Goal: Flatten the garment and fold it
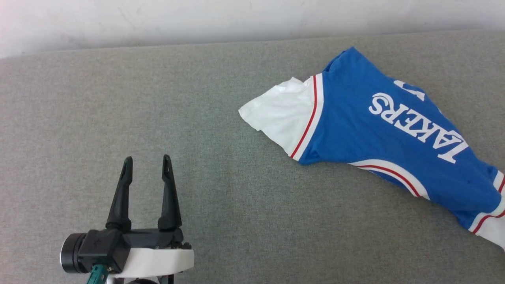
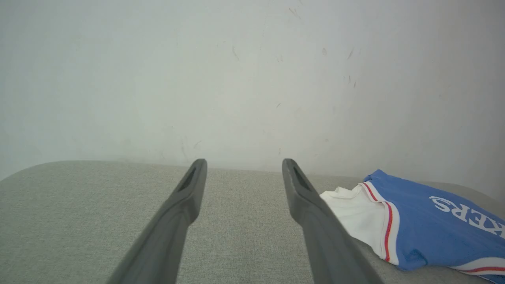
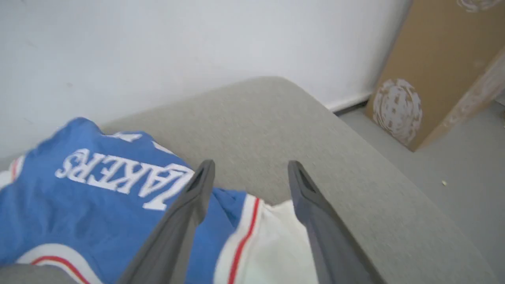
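right gripper [image 3: 249, 165] closest to the lens, two dark fingers spread apart and clamped on nothing, poised over the garment [image 3: 79, 205] at its white-sleeved end; too blurred to tell whether touching the cloth or just above it.

garment [image 1: 375, 130] itself: a royal-blue jersey t-shirt, lying rumpled and not yet flattened, stretched at a slant from the far middle toward the near right of the head view. white "lakers" lettering [image 1: 418, 126] across the blue, upside down from the head camera. red-and-white striped trim [image 1: 311, 118] at the sleeve seam and along the near edge. one white sleeve [image 1: 280, 114] jutting out on the garment's left.

left gripper [image 1: 147, 157] well apart from the garment, off to its left and nearer the robot, fingers likewise parted and empty, pointing toward the wall. from the left wrist camera, same gripper [image 2: 244, 161] with the garment [image 2: 426, 232] lying off to its right.

grey cushion [image 1: 197, 118] under the garment, pale wall [image 1: 236, 19] beyond it, brown cardboard box [image 3: 434, 59] and grey floor [image 3: 465, 157] well off to the garment's right, past the cushion's rounded edge.
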Motion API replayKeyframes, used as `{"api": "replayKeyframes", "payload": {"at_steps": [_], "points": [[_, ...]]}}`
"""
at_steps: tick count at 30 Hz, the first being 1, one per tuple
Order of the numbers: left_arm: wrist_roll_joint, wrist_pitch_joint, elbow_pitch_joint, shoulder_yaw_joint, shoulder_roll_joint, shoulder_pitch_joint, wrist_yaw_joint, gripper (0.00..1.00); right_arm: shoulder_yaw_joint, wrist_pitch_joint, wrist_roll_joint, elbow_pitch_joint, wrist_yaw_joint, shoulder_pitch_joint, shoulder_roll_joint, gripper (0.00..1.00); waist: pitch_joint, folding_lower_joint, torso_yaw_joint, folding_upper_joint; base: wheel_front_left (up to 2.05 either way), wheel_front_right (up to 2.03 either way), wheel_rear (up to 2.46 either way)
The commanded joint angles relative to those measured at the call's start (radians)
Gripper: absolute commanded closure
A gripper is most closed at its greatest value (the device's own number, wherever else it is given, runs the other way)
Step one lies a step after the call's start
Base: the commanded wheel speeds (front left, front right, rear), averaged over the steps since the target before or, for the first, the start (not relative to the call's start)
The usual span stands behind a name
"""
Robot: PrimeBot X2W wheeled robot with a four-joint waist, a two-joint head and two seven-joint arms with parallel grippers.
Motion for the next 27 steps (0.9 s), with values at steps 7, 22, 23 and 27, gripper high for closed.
{"api": "replayKeyframes", "payload": {"at_steps": [7,22,23,27], "points": [[0.009,-0.005,-0.041,-0.008,-0.002,0.01,-0.013,0.0,0.177,-0.235,-0.037,-0.16,-0.001,0.006,0.002,0.0,-0.009,0.0,0.008,-0.0001,0.0,0.0,0.0],[0.086,0.054,0.037,-0.093,0.059,-0.13,-0.11,0.0,0.314,-0.516,-0.025,0.027,-0.001,0.06,0.002,0.0,0.032,0.0,-0.01,-0.0001,0.0,0.0,0.0],[0.093,0.081,0.051,-0.102,0.069,-0.172,-0.127,0.0,0.311,-0.518,-0.027,0.027,-0.001,0.054,0.002,0.0,0.037,0.0,-0.012,-0.0001,0.0,0.0,0.0],[0.096,0.213,0.133,-0.138,0.092,-0.345,-0.195,0.0,0.299,-0.523,-0.023,0.025,-0.001,0.036,0.002,0.0,0.063,0.0,-0.017,-0.0001,0.0,0.0,0.0]]}}
